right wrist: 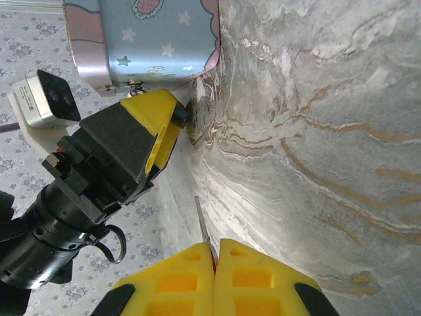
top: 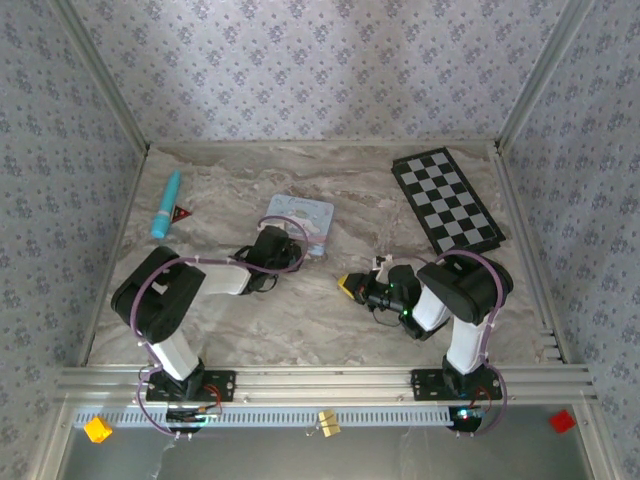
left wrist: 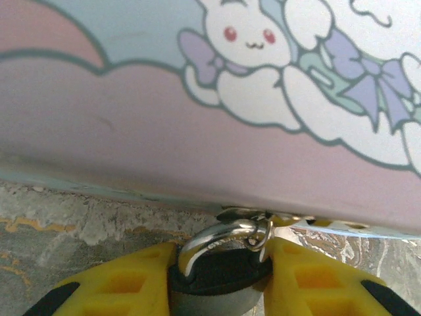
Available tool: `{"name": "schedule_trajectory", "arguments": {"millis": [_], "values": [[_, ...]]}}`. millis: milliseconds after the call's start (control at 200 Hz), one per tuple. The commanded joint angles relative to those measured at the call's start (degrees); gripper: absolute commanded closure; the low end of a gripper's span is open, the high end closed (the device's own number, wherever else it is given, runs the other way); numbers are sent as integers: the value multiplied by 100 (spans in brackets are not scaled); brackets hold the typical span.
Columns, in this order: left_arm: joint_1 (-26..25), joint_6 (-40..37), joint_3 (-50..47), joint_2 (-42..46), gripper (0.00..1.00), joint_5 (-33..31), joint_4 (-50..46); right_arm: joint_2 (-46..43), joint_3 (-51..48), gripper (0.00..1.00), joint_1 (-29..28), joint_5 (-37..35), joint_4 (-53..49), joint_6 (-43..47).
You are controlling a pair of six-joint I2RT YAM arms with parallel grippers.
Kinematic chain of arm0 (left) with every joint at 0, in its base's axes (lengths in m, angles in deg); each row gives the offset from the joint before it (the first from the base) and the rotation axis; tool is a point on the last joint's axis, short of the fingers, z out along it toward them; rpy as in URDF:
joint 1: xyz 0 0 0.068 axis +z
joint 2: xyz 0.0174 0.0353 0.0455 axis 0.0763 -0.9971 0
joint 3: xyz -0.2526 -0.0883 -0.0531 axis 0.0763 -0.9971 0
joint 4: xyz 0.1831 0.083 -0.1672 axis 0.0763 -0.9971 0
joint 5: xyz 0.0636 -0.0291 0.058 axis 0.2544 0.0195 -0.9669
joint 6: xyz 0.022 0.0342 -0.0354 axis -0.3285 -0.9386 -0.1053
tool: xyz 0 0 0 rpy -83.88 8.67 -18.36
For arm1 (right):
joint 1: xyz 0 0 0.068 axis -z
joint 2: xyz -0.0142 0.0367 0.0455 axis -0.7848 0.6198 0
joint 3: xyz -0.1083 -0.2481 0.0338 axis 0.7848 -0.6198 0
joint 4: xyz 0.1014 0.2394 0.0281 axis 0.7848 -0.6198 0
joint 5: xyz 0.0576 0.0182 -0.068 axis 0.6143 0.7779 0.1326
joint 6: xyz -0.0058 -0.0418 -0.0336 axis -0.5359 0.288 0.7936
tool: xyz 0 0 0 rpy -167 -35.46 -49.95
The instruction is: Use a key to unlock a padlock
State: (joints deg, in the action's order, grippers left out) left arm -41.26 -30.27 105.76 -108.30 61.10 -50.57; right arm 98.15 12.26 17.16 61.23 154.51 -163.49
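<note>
Closest to you, in the right wrist view, the right gripper (right wrist: 214,249) has its yellow fingers pressed together on the key (right wrist: 201,220) — only a thin metal blade comes out between them, pointing away from the wrist. Follow this blade forward and you meet the left gripper (right wrist: 177,122), apart from the key tip and a little to the left of its line. This gripper pinches the padlock (left wrist: 217,271). In the left wrist view the black body sits between the two yellow fingers, and the silvery shackle (left wrist: 209,242) points away from the wrist, close to the lower edge of the pale blue cartoon tin (left wrist: 197,131) just behind it. So the padlock lies to the left of the right gripper, which is the arm that must close the gap. I judge that the padlock's long axis crosses the line of the key at an angle. Where the keyhole is, I cannot tell — probably you must turn one of the two before the blade can enter.
</note>
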Motion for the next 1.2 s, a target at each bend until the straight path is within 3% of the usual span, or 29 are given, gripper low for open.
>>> {"name": "schedule_trajectory", "arguments": {"millis": [0,195,425,740,1194], "values": [[39,1,-154,132,73,367,205,-66,19,100,-52,-41,35,21],[70,125,-310,267,76,443,322,-59,32,100,-77,-61,34,19],[59,258,-254,530,76,408,-264,-31,78,100,-87,-34,39,7],[51,1330,292,746,76,910,-1656,61,392,100,-448,-130,35,259],[-16,2387,692,800,77,1409,-2198,458,507,100,-900,-687,39,1246]]}}
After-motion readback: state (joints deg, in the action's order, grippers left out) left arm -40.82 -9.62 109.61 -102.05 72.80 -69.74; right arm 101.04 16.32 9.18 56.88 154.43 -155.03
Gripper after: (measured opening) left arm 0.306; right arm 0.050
